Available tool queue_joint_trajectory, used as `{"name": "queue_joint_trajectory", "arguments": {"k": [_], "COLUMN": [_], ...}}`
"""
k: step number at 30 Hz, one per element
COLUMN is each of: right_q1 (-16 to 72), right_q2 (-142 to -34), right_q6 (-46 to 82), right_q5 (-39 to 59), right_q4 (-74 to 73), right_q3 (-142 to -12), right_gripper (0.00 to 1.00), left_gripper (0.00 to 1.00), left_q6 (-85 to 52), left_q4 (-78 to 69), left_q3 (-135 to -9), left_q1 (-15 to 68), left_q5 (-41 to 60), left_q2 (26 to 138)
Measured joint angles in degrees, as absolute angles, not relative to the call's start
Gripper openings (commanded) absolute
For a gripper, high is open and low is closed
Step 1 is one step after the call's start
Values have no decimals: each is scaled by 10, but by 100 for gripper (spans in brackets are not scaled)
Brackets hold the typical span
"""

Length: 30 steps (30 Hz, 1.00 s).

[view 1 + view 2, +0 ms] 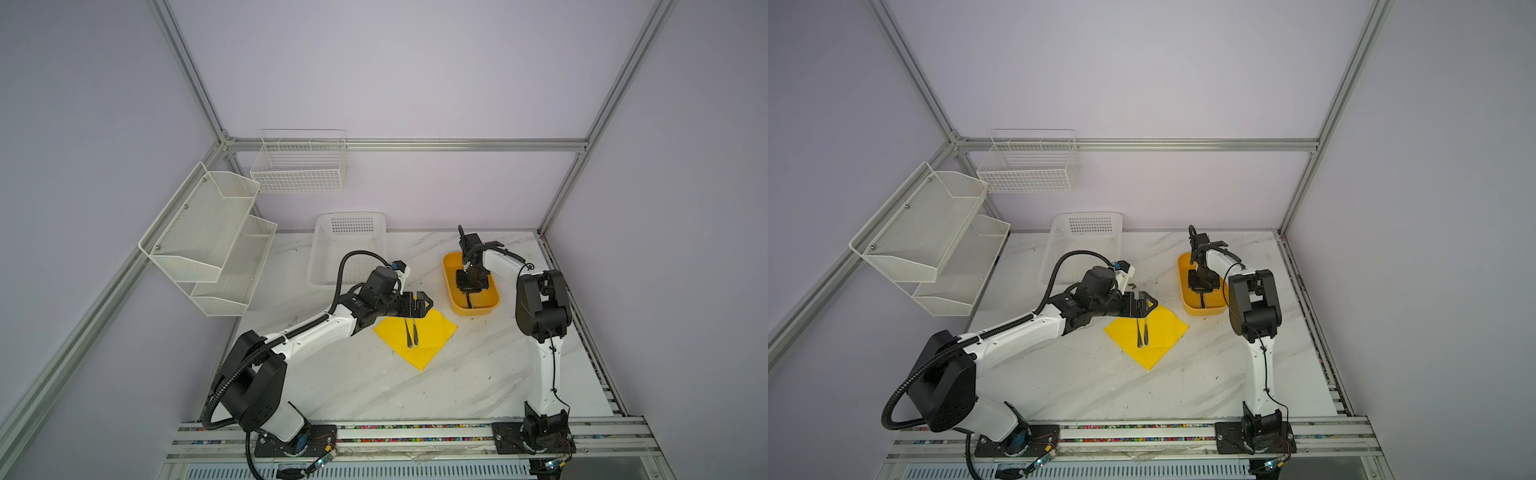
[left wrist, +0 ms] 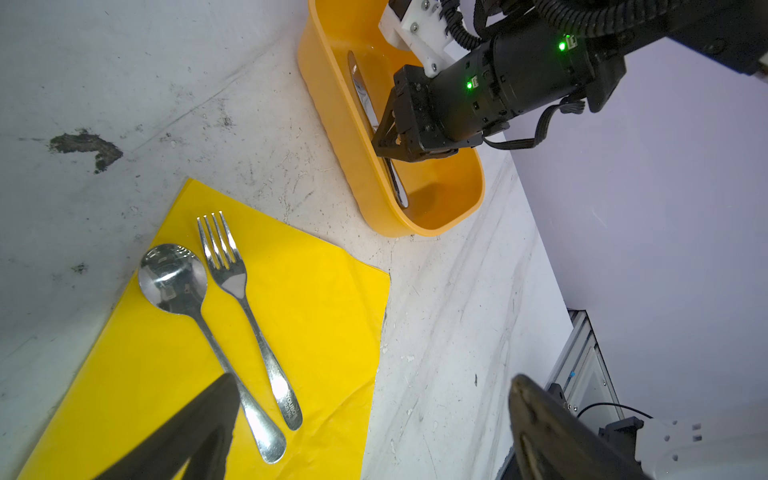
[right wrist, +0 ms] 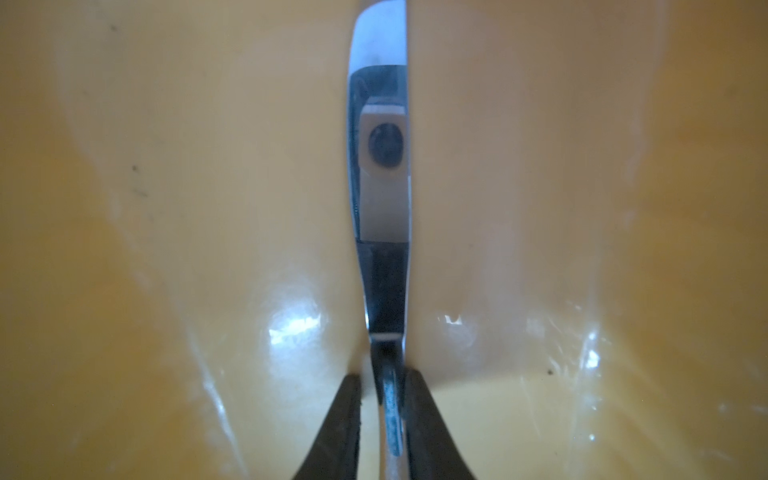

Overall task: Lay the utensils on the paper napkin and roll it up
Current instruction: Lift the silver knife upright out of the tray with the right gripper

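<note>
Surface (image 1: 374, 395), centre frame: spoon (image 2: 172, 276) and fork (image 2: 232, 282) are being carried by the paper napkin (image 1: 436, 332); left pincer (image 1: 428, 307) is being held apart; knife (image 3: 382, 208) is being straddled by right pincer (image 3: 382, 382) in tub (image 2: 336, 120), clamping indeterminable.

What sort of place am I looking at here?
Most likely a robotics lab test cell: an aluminium frame with blank walls, a left arm and right arm bolted to a rail beside a marble-look table, and an empty wire basket.
</note>
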<state>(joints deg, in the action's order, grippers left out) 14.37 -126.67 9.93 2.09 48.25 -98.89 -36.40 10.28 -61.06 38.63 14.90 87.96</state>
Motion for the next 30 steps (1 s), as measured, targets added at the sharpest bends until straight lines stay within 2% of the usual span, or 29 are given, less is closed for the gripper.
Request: {"name": "queue_joint_trajectory", "arguments": {"k": [5, 8, 18, 30], "right_q1": [141, 138, 124, 135], "right_q2": [-1266, -1264, -1265, -1262], "right_q6": [96, 89, 64, 57], "right_q5": [24, 27, 43, 19], "right_q4": [486, 487, 490, 486], "right_q3": [-989, -988, -987, -973], "right_gripper": [20, 15, 16, 20], "left_gripper": [100, 100, 100, 100], "left_q6": [-364, -364, -362, -356], "left_q4": [103, 103, 103, 104], "left_q3": [-611, -611, -611, -611], "left_q1": [384, 382, 379, 379], "left_q5": [154, 159, 183, 191], "left_q2": [880, 880, 880, 880]}}
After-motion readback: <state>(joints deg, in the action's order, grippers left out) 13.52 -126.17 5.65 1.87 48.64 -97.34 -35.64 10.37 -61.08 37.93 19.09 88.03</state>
